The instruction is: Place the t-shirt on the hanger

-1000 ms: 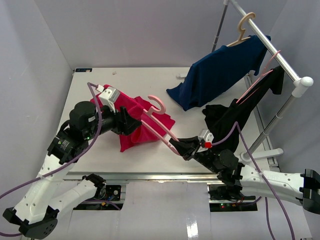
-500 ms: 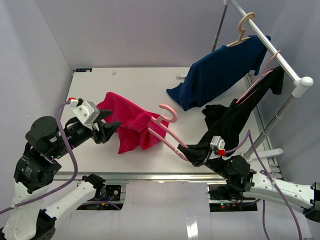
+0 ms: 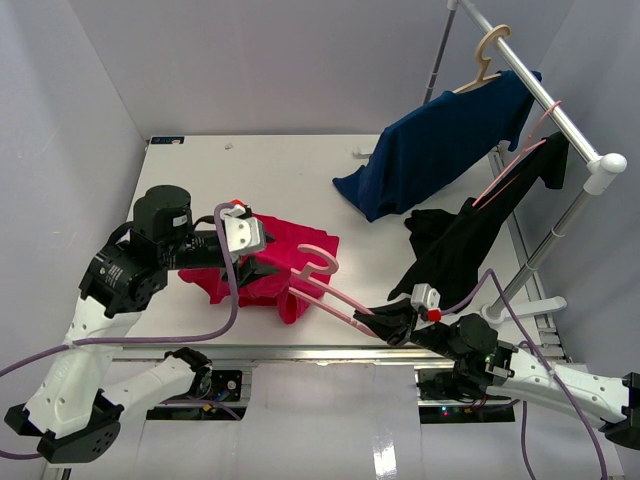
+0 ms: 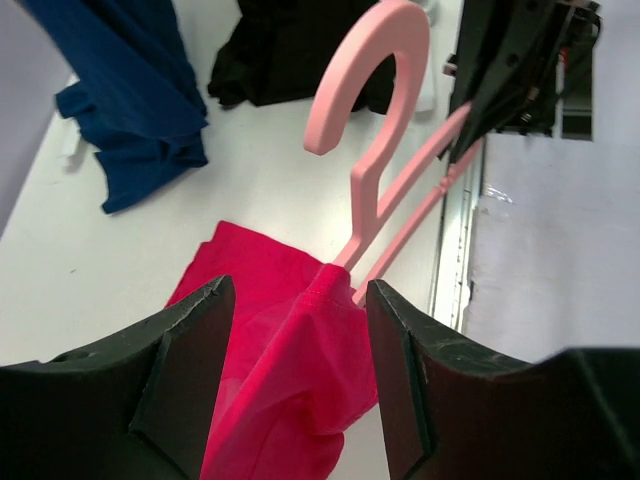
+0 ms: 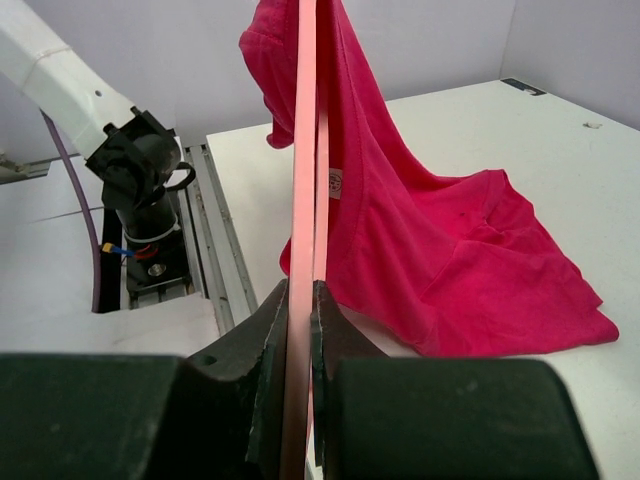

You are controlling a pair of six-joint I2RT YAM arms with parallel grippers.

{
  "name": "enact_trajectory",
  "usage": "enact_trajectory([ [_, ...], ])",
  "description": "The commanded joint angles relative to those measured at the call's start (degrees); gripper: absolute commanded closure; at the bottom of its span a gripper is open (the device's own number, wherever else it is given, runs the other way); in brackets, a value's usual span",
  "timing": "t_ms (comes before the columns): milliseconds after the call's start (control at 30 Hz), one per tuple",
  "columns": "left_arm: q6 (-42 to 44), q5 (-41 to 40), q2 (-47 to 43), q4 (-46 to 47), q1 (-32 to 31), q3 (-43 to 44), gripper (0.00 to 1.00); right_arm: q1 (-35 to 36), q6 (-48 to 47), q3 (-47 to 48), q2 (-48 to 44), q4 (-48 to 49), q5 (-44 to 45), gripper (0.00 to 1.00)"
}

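From above: on the white table (image 3: 280, 170), toward its near edge, the t-shirt (image 3: 300, 250) in a crimson heap, one part raised on the hanger (image 3: 345, 300). Hook up over the cloth, long pink bars slanting down and rightward into the right gripper (image 3: 393, 322), closed on their low end. At the shirt's left side, over the cloth, the left gripper (image 3: 262, 270); spread of its jaws hard to judge from here, contact with the cloth likewise. Farther back and to the right, a navy shirt (image 3: 430, 150) on a beige hanger (image 3: 488, 48) from a rail (image 3: 545, 100), a black garment (image 3: 455, 240) hanging beside it. From the left wrist: fingers (image 4: 185, 370) set wide apart, the red t-shirt (image 4: 290, 340) seen through the gap, farther off. Rising from the bunched edge of the cloth, the hanger (image 4: 375, 150), hook at top, both bars running off to the right gripper (image 4: 475, 115) at upper right. Beyond, the navy shirt (image 4: 130, 100) and the black garment (image 4: 280, 50) hanging from the rail. From the right wrist: jaws of the right gripper (image 5: 300, 300) pressed narrow on the two bars of the hanger (image 5: 305, 120). Draped over the far end and spilling down onto the table (image 5: 500, 120), the t-shirt (image 5: 430, 240), its small white label (image 5: 334, 182) just beside the bars.
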Motion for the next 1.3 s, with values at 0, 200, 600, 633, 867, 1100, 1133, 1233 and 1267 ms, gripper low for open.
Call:
enact_trajectory([
  [0, 4.53, 6.22, -0.53, -5.32, -0.49, -2.2, 0.34, 0.25, -0.87, 1.02, -2.64, 2.9, -3.96, 0.92],
  [200, 2.98, 7.89, -0.87, -6.8, -0.49, -4.63, 0.35, 0.17, -1.32, 2.2, -3.4, 1.39, -5.16, 0.92],
  [600, 1.65, 4.09, 0.29, -6.41, -0.49, -10.57, 0.37, 0.25, -1.44, 3.37, -4.18, -0.7, -6.11, 0.92],
  [633, 1.78, 4.81, 0.06, -6.59, -0.49, -11.04, 0.37, 0.25, -1.65, 3.5, -4.16, -0.7, -5.85, 0.92],
  [867, 2.63, 7.5, 3.34, -9.33, -1.47, -9.03, 0.54, 0.25, -4.83, 9.98, 0.78, -1.0, -3.55, 0.92],
  [1100, 3.68, 13.29, 4.35, -9.04, -1.63, -6.42, 1.0, 0.25, -5.61, 13.71, 4.97, -2.28, -3.9, 0.92],
  [1133, 3.65, 14.05, 4.38, -9.02, -1.63, -6.45, 1.0, 0.25, -5.74, 13.98, 5.29, -2.28, -3.9, 0.92],
  [1233, 3.28, 14.8, 4.11, -8.05, -1.72, -6.68, 1.0, 0.16, -6.42, 15.39, 6.07, -2.96, -3.94, 0.92],
  [1267, 2.56, 14.8, 4.07, -7.62, -1.67, -6.64, 1.0, 0.16, -7.06, 16.32, 6.33, -3.98, -3.64, 0.92],
])
